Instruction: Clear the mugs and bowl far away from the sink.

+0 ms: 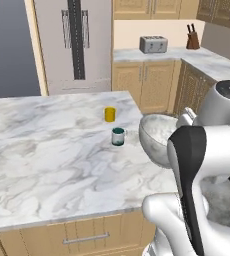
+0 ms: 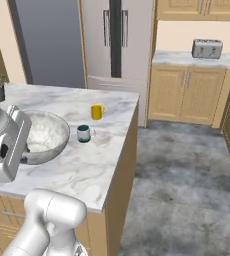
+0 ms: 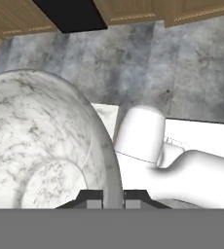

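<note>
On the marble worktop (image 1: 47,150), to the left, the yellow mug (image 1: 110,114) is seen standing upright, with the teal-lined mug (image 1: 118,136) just beside it, nearer the robot. Both are set well in from the edge. To the right, the speckled bowl (image 1: 158,135) is held tilted above the worktop's right edge. In the hand view its rim (image 3: 106,160) is pinched by the closed claw (image 3: 111,198), the jaws set either side of the thin wall. A rim grip of this kind is judged prone to swinging, so the bowl is best carried slowly, kept clear of the mugs, and lowered level onto bare marble before release.
</note>
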Motion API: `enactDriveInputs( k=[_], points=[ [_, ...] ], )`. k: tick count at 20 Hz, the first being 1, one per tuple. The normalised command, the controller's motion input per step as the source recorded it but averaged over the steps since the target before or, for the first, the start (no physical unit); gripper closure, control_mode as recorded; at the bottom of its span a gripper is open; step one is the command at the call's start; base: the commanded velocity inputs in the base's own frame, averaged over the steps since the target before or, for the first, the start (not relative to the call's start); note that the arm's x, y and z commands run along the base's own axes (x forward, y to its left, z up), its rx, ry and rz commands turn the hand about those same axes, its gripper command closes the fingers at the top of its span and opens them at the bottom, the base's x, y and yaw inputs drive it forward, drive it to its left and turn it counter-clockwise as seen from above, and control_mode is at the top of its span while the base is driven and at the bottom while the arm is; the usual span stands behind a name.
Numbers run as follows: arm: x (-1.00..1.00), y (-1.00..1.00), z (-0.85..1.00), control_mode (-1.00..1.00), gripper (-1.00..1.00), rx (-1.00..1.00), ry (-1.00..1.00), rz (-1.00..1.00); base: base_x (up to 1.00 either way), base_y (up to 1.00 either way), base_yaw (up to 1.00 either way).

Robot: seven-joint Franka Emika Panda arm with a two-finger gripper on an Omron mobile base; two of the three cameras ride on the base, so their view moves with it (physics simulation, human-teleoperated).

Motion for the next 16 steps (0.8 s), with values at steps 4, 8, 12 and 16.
enactDriveInputs(
  k=[4, 8, 12, 16],
  points=[
    [0.00, 0.00, 0.00, 1.00, 1.00, 0.00, 0.00, 0.00, 0.75, 0.73, -0.27],
    [0.00, 0.00, 0.00, 1.00, 1.00, 0.00, 0.00, 0.00, 0.51, 0.60, -0.02],
    [0.45, 0.43, -0.52, -1.00, 1.00, -0.09, 0.27, 0.07, 0.00, 0.00, 0.00],
    [0.37, 0.48, -0.57, -1.00, 1.00, -0.08, 0.24, 0.03, 0.00, 0.00, 0.00]
  ],
)
